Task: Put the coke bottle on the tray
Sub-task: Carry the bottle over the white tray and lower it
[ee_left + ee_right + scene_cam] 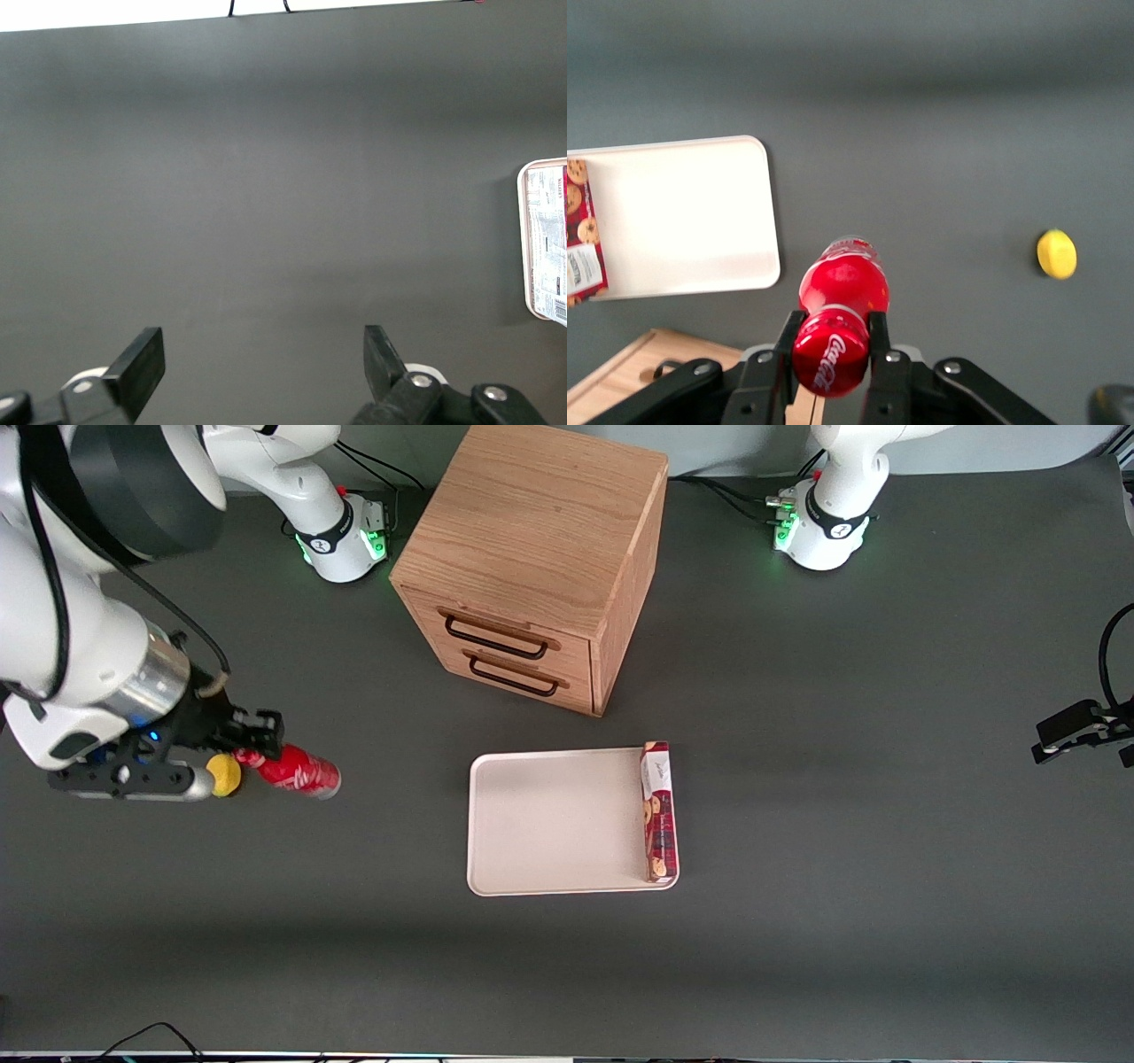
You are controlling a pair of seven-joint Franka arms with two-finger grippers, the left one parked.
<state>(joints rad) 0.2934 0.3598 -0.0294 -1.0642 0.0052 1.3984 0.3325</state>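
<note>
My right gripper (251, 751) is shut on the red cap end of the coke bottle (297, 771), a small red bottle with a clear base. It holds the bottle tilted above the table at the working arm's end. In the right wrist view the two fingers (788, 335) clamp the cap and the bottle (843, 292) points away from the camera. The cream-white tray (549, 824) lies flat near the table's middle, well apart from the bottle; it also shows in the right wrist view (682, 221).
A long red biscuit packet (657, 811) lies in the tray along the edge toward the parked arm. A wooden drawer cabinet (532, 558) stands farther from the front camera than the tray. A yellow lemon (225, 775) lies on the table beside the gripper.
</note>
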